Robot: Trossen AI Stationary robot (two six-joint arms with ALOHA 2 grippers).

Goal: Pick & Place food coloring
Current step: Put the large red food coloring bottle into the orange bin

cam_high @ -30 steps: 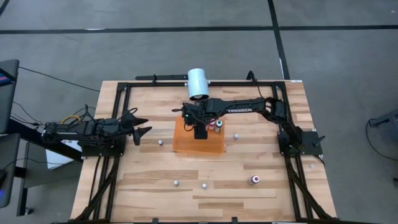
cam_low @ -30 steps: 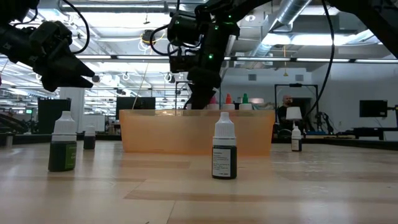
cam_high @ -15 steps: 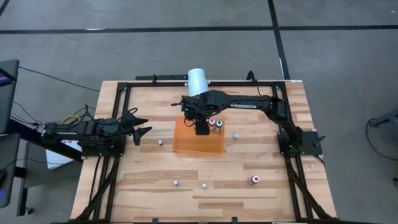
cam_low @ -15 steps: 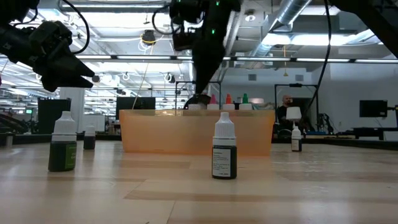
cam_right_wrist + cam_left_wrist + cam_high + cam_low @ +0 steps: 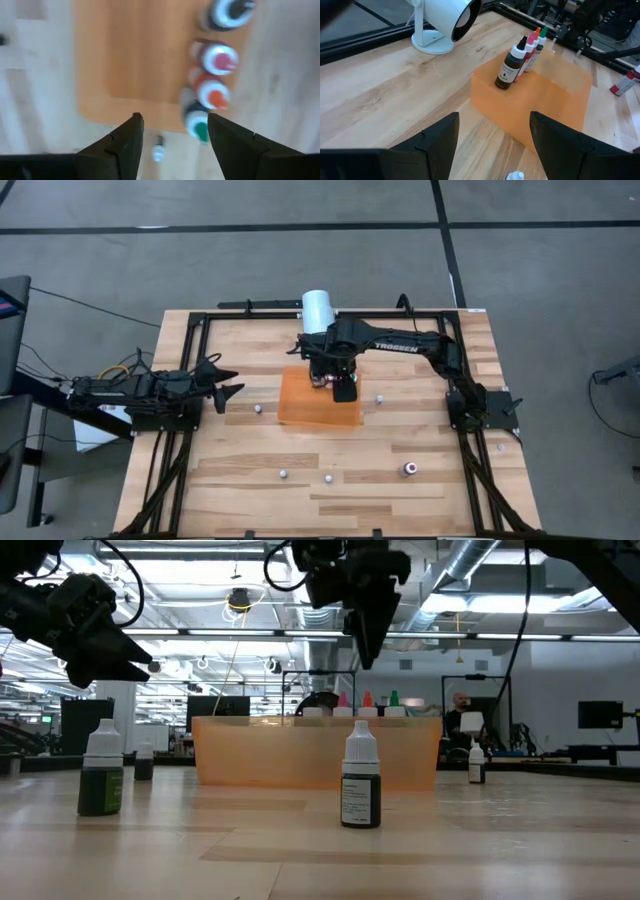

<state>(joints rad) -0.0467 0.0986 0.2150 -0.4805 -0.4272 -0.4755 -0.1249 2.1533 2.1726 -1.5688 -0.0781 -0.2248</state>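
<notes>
- what changed since a moment ago?
- the right gripper (image 5: 343, 387) moved up and over to the right side of the orange tray (image 5: 300, 405). its fingers are spread apart and hold nothing. 4 bottles (image 5: 522, 54) stand in a row in the tray's far corner.
- and the other arm?
- the left gripper (image 5: 228, 391) waits at the table's left edge, fingers apart, same as before.
- what's on the table?
- the wood table (image 5: 250, 465) has more small bottles (image 5: 361, 783) spread around, and a white cylinder (image 5: 318, 310) behind the tray. the room behind has bright ceiling lights.
</notes>
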